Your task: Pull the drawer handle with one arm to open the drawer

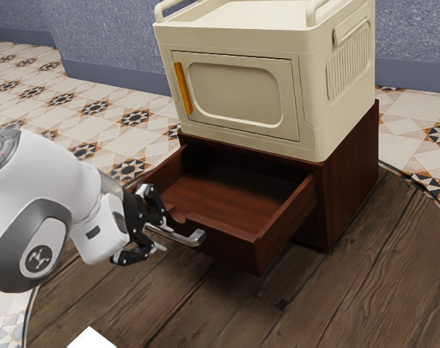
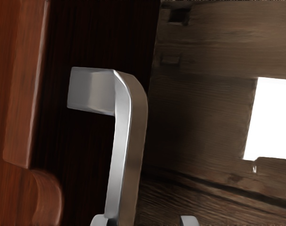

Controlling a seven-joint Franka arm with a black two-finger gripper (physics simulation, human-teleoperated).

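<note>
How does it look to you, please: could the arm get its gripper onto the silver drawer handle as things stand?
Probably yes: the gripper is open right at the handle, whose bar runs in between its fingertips, and nothing seems to block it.

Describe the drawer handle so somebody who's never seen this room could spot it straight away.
Find the cream cabinet standing on a dark reddish-brown wooden unit. From that unit's front juts an open drawer, and the drawer handle is the bent metal bar on its front panel, by the black gripper. It is silver, unlike the orange-yellow door handle above.
</note>
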